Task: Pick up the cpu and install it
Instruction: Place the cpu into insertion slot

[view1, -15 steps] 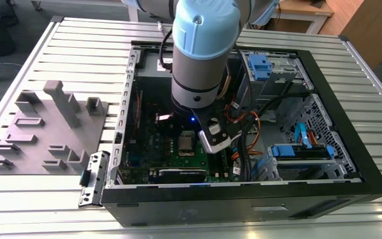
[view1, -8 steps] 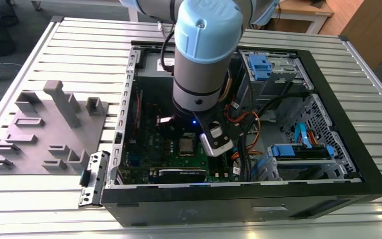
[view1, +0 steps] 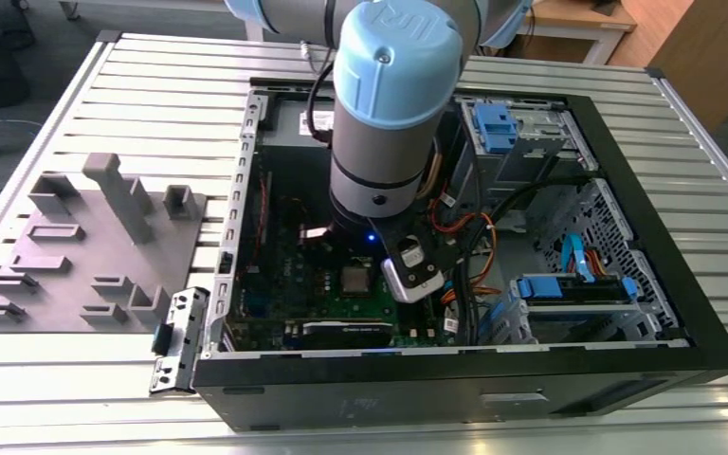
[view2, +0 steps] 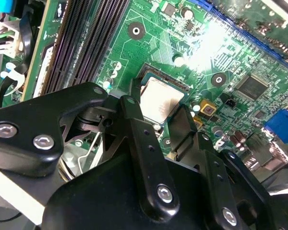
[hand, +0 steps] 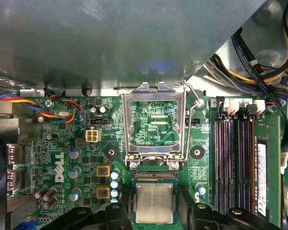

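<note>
Black fingers (view2: 137, 139) of the single claw (view2: 155, 111) stand closed in both wrist views, one on each side of the cpu (hand: 154, 203), gripping it by two opposite edges. That one cpu lies flat, silver top up, directly between the two fingers, and looks seated in the one socket (hand: 155, 177). Square, it has no long axis, and its edges run roughly parallel to the fingers. Just beyond the fingertips, one hinged metal load plate (hand: 126, 124) is swung open, away from the chip. A bank of memory slots (hand: 235, 163) runs beside the claw on the green motherboard (hand: 38, 143). In the exterior view, the only arm (view1: 390, 114) reaches straight down into one open computer case (view1: 465, 365). One grey tray (view1: 73, 256) sits well apart from the claw, toward the exterior view's left, on the slatted counter (view1: 149, 85).
</note>
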